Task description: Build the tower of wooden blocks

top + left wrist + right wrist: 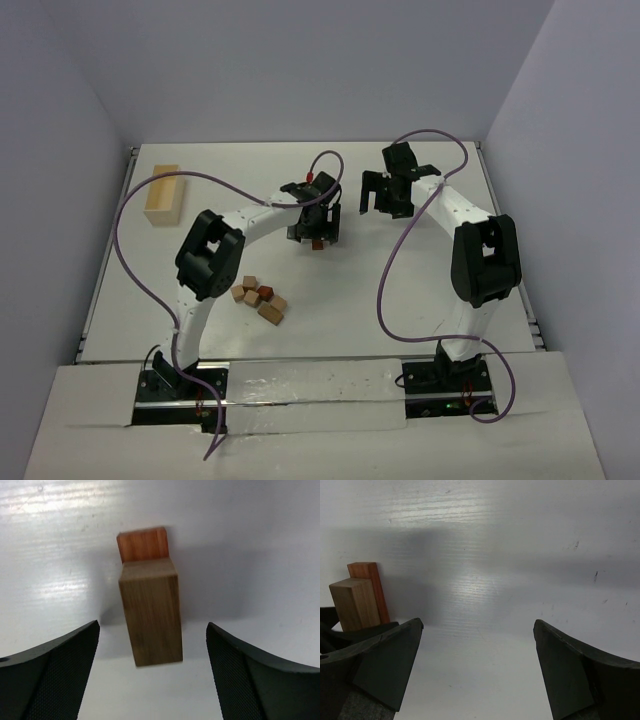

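Pale wooden box [163, 194] lying near far-left corner, white table [250, 170], grey walls [300, 60]

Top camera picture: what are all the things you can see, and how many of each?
loose wood blocks: about five, tan and reddish, heaped near the left arm
brown block: one, mid-table, between the left gripper's fingers
reddish block: one, touching the brown block's far side
pale wooden box: one, far-left corner
table: one, white
cables: two, purple, looping over the arms
arms: two, white and black, near edge
left gripper: open, not touching the brown block
right gripper: open, empty
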Robot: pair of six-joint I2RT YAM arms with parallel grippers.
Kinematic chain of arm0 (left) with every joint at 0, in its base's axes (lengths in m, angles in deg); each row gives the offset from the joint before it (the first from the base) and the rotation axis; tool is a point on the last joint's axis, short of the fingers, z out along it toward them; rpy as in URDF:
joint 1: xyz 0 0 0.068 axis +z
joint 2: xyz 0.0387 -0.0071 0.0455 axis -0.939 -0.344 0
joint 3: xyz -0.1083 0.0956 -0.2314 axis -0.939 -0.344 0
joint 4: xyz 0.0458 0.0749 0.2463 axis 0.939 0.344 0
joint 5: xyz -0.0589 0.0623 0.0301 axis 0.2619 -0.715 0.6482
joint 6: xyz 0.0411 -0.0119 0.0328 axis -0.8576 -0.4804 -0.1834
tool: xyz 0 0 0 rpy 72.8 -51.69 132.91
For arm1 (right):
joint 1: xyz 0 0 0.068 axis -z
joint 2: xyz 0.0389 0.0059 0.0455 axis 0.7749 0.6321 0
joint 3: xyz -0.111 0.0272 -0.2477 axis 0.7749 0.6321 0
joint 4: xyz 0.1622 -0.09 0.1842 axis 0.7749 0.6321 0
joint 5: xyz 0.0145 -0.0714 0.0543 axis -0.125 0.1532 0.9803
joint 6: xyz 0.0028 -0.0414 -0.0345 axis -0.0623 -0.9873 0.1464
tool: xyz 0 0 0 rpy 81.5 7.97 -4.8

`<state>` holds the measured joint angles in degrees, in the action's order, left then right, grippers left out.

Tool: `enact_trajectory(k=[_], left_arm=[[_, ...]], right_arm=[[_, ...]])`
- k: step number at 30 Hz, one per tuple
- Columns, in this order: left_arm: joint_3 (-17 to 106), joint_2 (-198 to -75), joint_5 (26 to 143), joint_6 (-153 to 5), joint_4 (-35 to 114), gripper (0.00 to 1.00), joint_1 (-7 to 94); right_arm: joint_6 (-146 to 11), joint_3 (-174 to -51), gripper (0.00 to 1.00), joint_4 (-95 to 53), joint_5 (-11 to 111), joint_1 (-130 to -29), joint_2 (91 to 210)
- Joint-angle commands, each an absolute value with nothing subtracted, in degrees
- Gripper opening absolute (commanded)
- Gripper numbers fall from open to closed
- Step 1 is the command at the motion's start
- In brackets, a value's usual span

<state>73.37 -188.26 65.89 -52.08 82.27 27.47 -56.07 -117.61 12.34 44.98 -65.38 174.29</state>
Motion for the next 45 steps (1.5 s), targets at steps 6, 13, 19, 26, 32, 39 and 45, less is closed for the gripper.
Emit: enact_trajectory(k=[6, 13, 19, 26, 32, 39, 45], left_arm=[[73.12, -176.25, 68.08, -58.39, 81.39, 0.98, 26.81], [72.71, -164.91, 69.60, -64.46, 79.67, 0.99, 27.01], [62.96, -150.16, 81.59, -66.26, 72.50, 0.99, 34.85], [52.07, -140.20, 90.06, -68.36, 72.43, 0.96, 49.48], [44.16, -131.71, 94.43, -71.52, 72.43, 0.95, 56.71], [41.94, -130.14, 101.96, -69.76, 75.02, 0.91, 70.87], [40.85, -129.55, 104.03, -69.00, 74.30, 0.90, 73.13]], right_arm=[[-56.12, -116.70, 1.00, 11.21, 45.32, -65.39, 171.19], [-57.54, -115.01, 1.00, 10.26, 46.87, -65.52, 167.82], [-62.35, -107.44, 0.99, 5.17, 52.64, -66.60, 159.54], [-76.82, -103.48, 0.96, 6.69, 52.86, -80.76, 151.23], [-78.05, -106.50, 0.82, 9.02, 46.52, -97.55, 155.14], [-73.44, -111.50, 0.67, 10.95, 45.77, -111.26, 164.75], [-70.21, -116.84, 0.68, 13.05, 42.34, -114.90, 173.29]])
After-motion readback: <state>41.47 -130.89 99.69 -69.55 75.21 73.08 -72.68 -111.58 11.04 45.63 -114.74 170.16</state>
